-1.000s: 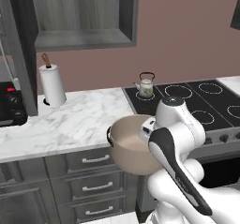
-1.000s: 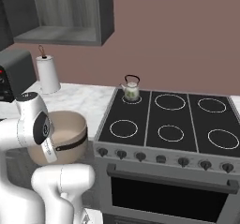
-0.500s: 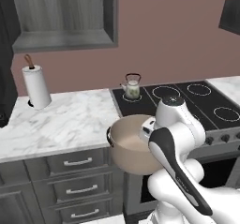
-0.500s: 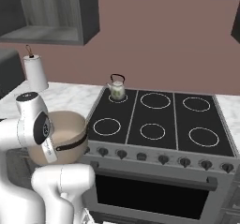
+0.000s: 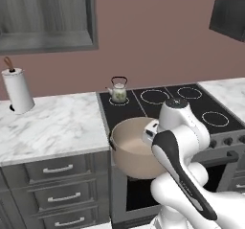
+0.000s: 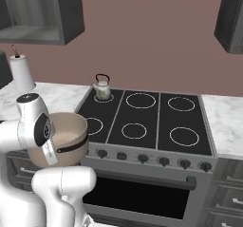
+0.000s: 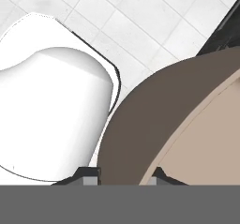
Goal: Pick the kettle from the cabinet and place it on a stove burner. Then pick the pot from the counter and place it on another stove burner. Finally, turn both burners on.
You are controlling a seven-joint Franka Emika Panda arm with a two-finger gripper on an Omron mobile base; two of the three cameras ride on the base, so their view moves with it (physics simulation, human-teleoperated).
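The tan pot (image 5: 129, 149) (image 6: 66, 135) hangs in the air, level, in front of the stove's left front corner, off the marble counter (image 5: 52, 125). My gripper (image 5: 149, 136) (image 7: 123, 177) is shut on its rim, one fingertip outside the wall and one inside. In the hand view the pot (image 7: 187, 120) is seen from above over the tiled floor. The small floral kettle (image 5: 118, 93) (image 6: 101, 89) stands upright on the back left burner of the black cooktop (image 6: 152, 121). The grey wall cabinet (image 5: 45, 17) at upper left stands open.
A white paper-towel roll (image 5: 17, 90) (image 6: 22, 71) stands at the counter's back left. Grey drawers (image 5: 57, 168) sit below the counter. Dark knobs (image 6: 142, 158) line the stove front above the oven door. More marble counter (image 6: 225, 121) lies right of the stove.
The whole scene has slid left in both base views, so the base has driven right toward the stove. The pot stays in my grip at the same place relative to the arm.
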